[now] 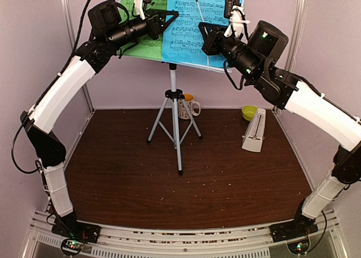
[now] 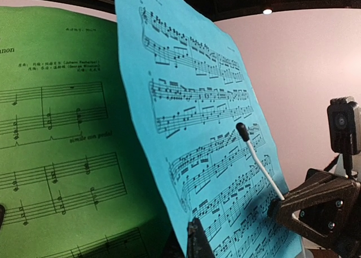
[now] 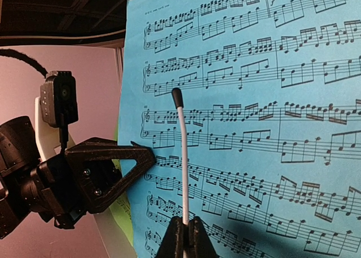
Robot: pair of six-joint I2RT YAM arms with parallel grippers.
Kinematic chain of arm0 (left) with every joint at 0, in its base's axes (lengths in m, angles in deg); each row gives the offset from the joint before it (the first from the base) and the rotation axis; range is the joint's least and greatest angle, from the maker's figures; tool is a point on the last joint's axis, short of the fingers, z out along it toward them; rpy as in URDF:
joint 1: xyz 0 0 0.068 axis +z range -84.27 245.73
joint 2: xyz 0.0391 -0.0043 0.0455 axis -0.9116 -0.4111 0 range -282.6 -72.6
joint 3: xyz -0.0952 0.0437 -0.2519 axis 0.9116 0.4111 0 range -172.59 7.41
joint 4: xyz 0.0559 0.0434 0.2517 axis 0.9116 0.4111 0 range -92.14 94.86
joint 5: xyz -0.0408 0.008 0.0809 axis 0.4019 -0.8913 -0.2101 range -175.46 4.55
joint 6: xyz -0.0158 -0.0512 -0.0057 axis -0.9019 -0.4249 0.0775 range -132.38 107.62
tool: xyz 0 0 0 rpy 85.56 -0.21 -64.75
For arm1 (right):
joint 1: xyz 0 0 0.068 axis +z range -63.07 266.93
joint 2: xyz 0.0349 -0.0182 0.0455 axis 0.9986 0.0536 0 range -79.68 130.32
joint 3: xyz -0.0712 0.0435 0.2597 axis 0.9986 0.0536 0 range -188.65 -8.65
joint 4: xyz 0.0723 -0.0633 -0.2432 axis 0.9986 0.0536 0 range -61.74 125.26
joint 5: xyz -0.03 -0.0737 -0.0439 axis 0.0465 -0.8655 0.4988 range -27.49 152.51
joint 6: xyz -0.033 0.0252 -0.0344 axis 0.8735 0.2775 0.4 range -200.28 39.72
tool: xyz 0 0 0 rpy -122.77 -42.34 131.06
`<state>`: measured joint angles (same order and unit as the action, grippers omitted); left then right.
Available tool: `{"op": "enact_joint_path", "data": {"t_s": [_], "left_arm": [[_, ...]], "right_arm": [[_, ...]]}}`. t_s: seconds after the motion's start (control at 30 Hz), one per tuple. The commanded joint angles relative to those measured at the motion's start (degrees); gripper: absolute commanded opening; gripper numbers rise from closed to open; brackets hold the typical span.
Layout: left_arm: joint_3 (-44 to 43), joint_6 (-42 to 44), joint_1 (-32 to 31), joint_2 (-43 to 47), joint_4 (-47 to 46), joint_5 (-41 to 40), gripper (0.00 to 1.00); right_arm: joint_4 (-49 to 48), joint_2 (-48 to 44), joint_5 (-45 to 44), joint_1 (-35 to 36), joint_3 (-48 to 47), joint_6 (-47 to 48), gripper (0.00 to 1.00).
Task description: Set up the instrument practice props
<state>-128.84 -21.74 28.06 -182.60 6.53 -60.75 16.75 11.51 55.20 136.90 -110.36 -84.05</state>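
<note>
Blue paper music sheet (image 3: 282, 173) fills the right wrist view, where the right gripper (image 3: 186, 227) pinches a thin white rod with a black tip (image 3: 181, 145). The left wrist view adds the green paper music sheet (image 2: 56, 156), lapped behind the blue. The left gripper (image 3: 148, 154), fingers pressed together, meets the blue sheet's edge (whether it grips is unclear).

Only overhead: both sheets up on the white music stand with a silver tripod (image 1: 173, 83), a white pyramid metronome (image 1: 255, 131) on the brown wooden table (image 1: 113, 173), a patterned mug with an orange inside (image 1: 190, 106) and a small lime-green bowl (image 1: 249, 112), contents not discernible.
</note>
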Motion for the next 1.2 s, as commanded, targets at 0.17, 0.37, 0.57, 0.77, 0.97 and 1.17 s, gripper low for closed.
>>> {"op": "enact_joint_path", "data": {"t_s": [0.17, 0.37, 0.57, 0.77, 0.97, 1.17], "left_arm": [[-1.7, 0.5, -0.4, -0.5, -2.1, 0.8, 0.18], [-1.2, 1.0, -0.5, 0.1, -1.3, 0.3, 0.28], [2.8, 1.9, -0.5, 3.1, -2.8, -1.3, 0.37], [6.4, 2.6, -0.5, 5.7, -4.5, -2.2, 0.44], [8.0, 3.2, -0.5, 7.1, -4.6, -2.9, 0.48], [11.5, 4.9, -0.6, 10.1, -5.1, -4.4, 0.53]], "right_arm": [[-2.4, -1.4, -1.0, -0.3, 0.3, 0.2, 0.02], [-2.5, -1.5, -1.4, -0.3, 0.4, 0.1, 0.06], [-2.5, -1.5, -1.9, -0.5, 0.6, 0.2, 0.08], [-2.5, -1.6, -2.1, -0.5, 0.7, -0.1, 0.26], [-3.2, -2.3, -2.4, -0.4, 1.6, 0.0, 0.32], [-3.3, -3.5, -2.4, -0.5, 2.1, 0.1, 0.44]]}}
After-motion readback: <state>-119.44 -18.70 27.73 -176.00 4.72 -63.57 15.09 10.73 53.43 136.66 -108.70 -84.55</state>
